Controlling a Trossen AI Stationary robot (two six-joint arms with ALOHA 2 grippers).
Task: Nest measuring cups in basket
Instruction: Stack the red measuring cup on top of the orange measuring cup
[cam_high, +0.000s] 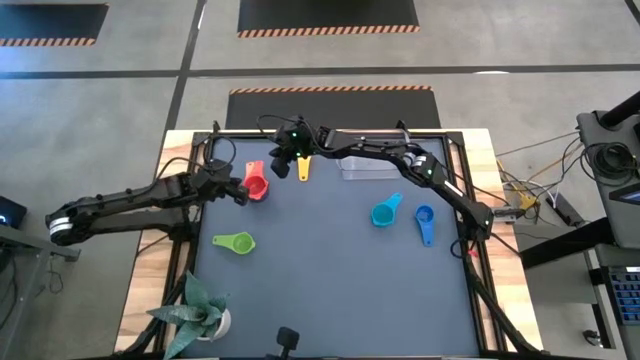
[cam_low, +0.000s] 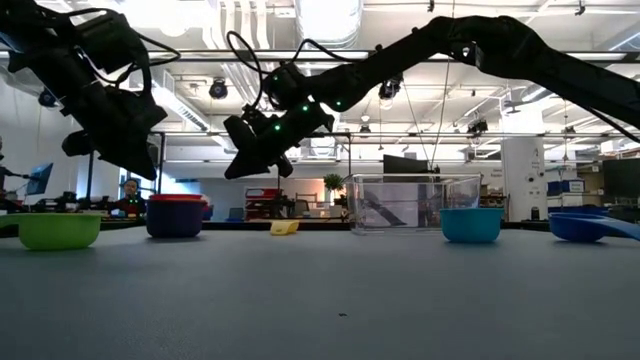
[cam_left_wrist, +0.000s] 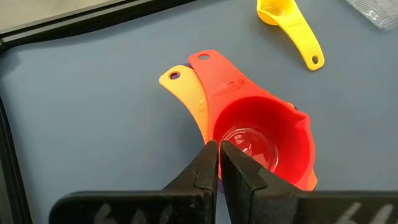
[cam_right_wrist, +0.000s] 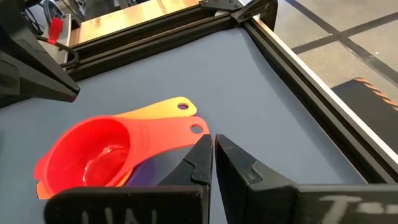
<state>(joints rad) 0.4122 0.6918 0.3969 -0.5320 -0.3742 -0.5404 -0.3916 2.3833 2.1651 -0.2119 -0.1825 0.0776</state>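
A red cup (cam_high: 256, 186) sits nested on an orange and a purple one near the table's far left; this stack (cam_left_wrist: 261, 140) rests on its base. My left gripper (cam_left_wrist: 218, 163) hovers shut just above the stack's rim, raised off the table (cam_low: 135, 160). My right gripper (cam_right_wrist: 211, 158) is shut too, hanging raised (cam_low: 255, 155) between the stack and the yellow cup (cam_high: 303, 168). The clear basket (cam_high: 365, 166) stands at the far edge. Cyan (cam_high: 385, 212), blue (cam_high: 425, 222) and green (cam_high: 235, 242) cups lie apart on the mat.
A potted plant (cam_high: 195, 312) stands at the near left corner. A black frame rail (cam_right_wrist: 298, 68) borders the mat. Cables run off the table's right side near the right arm's base. Open mat lies in the middle and toward the near edge.
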